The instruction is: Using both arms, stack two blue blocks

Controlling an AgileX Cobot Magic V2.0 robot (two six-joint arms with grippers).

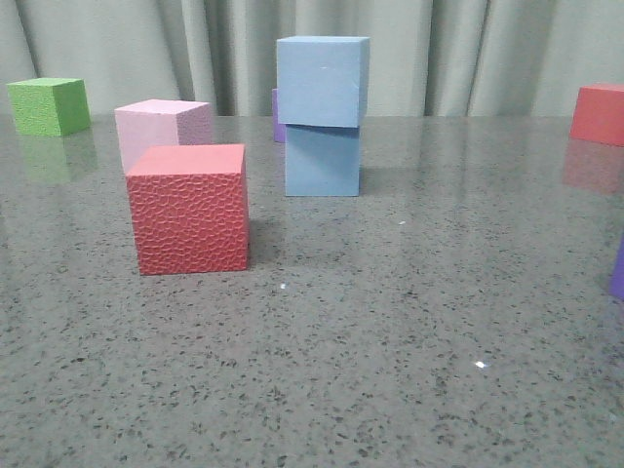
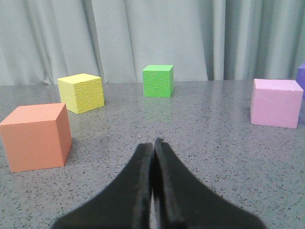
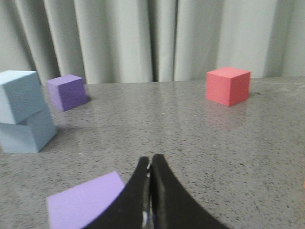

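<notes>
Completed stack: the upper blue block (image 1: pixel 323 80) rests slightly askew on the lower blue block (image 1: pixel 323 160) mid-worktop (image 1: pixel 390 322), while the left claw (image 2: pixel 155 143) and right claw (image 3: pixel 151 160), both pressed together empty, sit apart, apparently avoiding disturbance.

Left gripper (image 2: pixel 154 143) shows two matte black fingers, broad at the base, curving and tapering to thin rounded tips. Right gripper (image 3: pixel 150 160) looks the same: smooth black, curved, tapered, with a pale glint along the inner seam.
</notes>
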